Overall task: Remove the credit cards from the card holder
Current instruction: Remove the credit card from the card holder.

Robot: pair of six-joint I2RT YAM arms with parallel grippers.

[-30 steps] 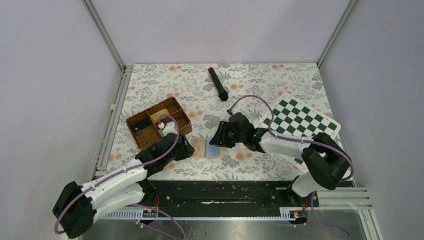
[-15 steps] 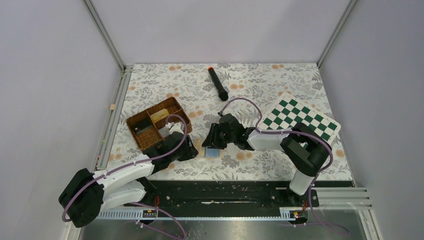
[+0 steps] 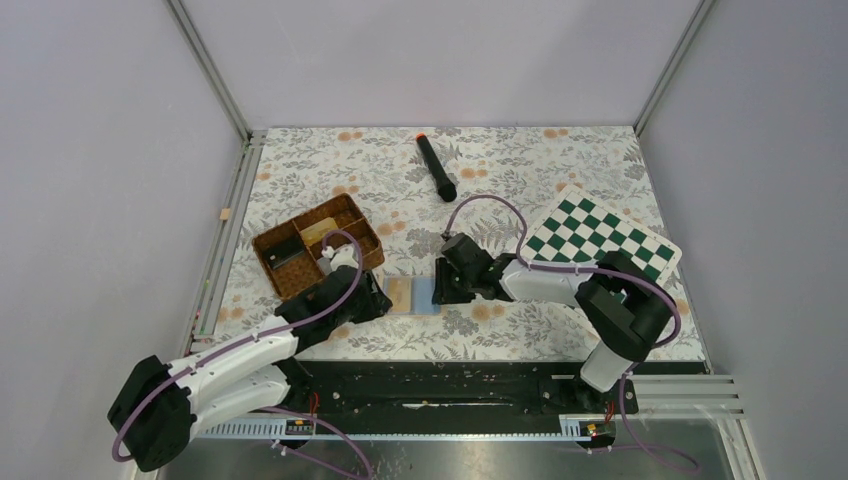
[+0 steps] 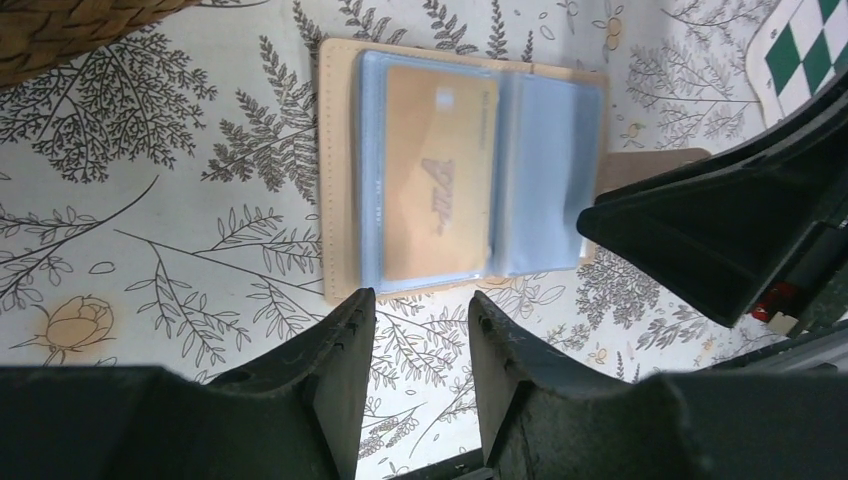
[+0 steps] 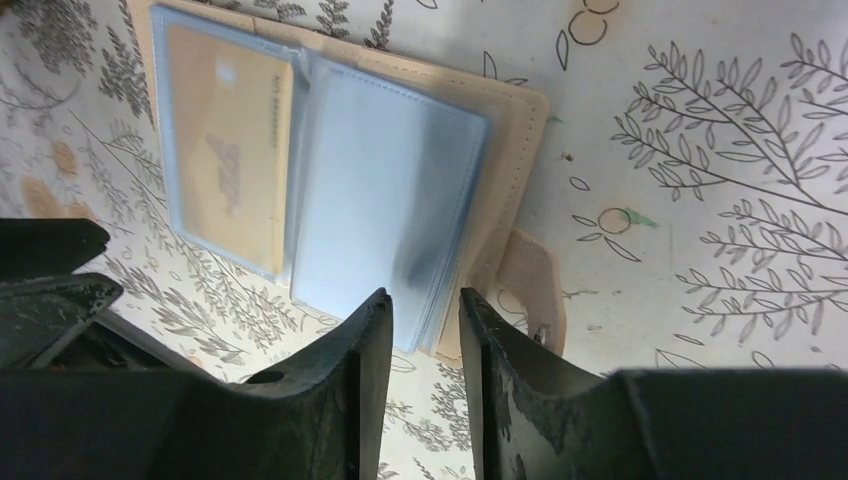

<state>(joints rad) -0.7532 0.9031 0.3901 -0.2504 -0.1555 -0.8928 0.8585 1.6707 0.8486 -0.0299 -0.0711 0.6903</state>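
The card holder (image 3: 400, 296) lies spread open on the flowered cloth, tan with clear bluish sleeves (image 5: 375, 200). A yellow-gold credit card (image 4: 435, 170) sits inside its left sleeve. The right sleeve looks pale blue; I cannot tell whether a card is in it. My left gripper (image 4: 420, 300) stands open just short of the holder's near edge (image 4: 340, 170), with nothing between the jaws. My right gripper (image 5: 425, 297) is open by a narrow gap at the right sleeve's corner, beside the tan clasp tab (image 5: 530, 270). In the top view both grippers flank the holder, left (image 3: 378, 297) and right (image 3: 442, 286).
A brown woven partitioned basket (image 3: 283, 237) stands just behind my left arm. A green-white chequered board (image 3: 600, 240) lies at the right under my right arm. A black cylinder with an orange tip (image 3: 435, 168) lies at the back.
My right gripper slid left over the holder, then drew back right to its edge, with its jaws slightly narrower. The left gripper shifted a little and also narrowed slightly.
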